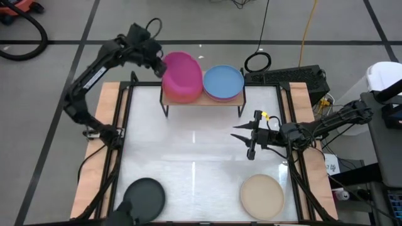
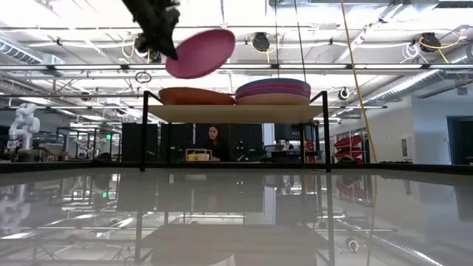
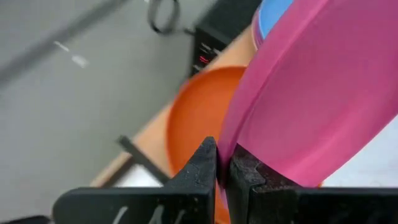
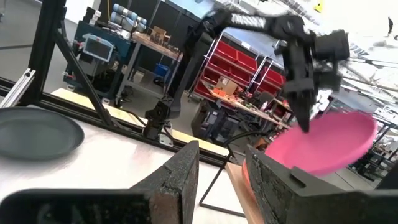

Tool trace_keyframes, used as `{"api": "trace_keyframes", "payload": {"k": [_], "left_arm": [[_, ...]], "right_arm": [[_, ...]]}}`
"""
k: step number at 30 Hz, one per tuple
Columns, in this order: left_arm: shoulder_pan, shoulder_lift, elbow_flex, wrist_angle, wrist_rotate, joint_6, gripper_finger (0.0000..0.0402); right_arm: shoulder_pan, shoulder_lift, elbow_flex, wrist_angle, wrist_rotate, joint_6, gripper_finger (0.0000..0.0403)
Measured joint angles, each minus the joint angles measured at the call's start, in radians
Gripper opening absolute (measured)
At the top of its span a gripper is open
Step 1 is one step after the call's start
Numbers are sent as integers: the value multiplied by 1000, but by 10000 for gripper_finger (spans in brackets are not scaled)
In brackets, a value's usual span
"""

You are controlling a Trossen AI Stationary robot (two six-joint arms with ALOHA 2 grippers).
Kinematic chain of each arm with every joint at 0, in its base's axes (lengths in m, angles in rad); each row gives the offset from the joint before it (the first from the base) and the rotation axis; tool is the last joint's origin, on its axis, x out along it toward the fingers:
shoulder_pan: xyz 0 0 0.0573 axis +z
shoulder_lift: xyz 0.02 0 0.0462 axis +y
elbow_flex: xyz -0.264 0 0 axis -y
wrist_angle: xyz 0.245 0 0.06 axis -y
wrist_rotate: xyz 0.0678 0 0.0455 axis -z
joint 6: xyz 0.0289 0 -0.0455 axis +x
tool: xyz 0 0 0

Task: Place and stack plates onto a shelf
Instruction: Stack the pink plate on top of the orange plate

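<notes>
My left gripper is shut on a magenta plate held above the left half of the shelf. Under it an orange plate lies flat on the shelf board. On the shelf's right half sits a stack of plates with a blue plate on top. A black plate and a beige plate lie flat on the table near its front edge. My right gripper hangs open over the table's right side, with nothing between its fingers. My left gripper pinches the magenta plate's rim between its two fingers, at the plate's left edge. The fingers slant down from the table's far left. The plate is lifted clear and tilted, its free edge higher than the held edge, over the orange plate.
Thin black legs carry the shelf at the table's far edge. A dark box and a coiled cable lie beyond the shelf to the right. The white tabletop lies between the shelf and the two front plates.
</notes>
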Motion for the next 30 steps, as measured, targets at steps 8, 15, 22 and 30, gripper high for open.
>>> {"api": "trace_keyframes", "payload": {"k": [8,15,22,30], "left_arm": [[87,159,-1,-70,191,-11,10],[89,212,-1,-134,195,13,33],[93,211,0,-133,169,32,81],[94,211,27,-138,168,78,125]], "right_arm": [[0,0,0,0,0,-12,114],[0,0,0,-11,0,-10,114],[0,0,0,-12,0,-10,114],[0,0,0,-14,0,-10,114]]}}
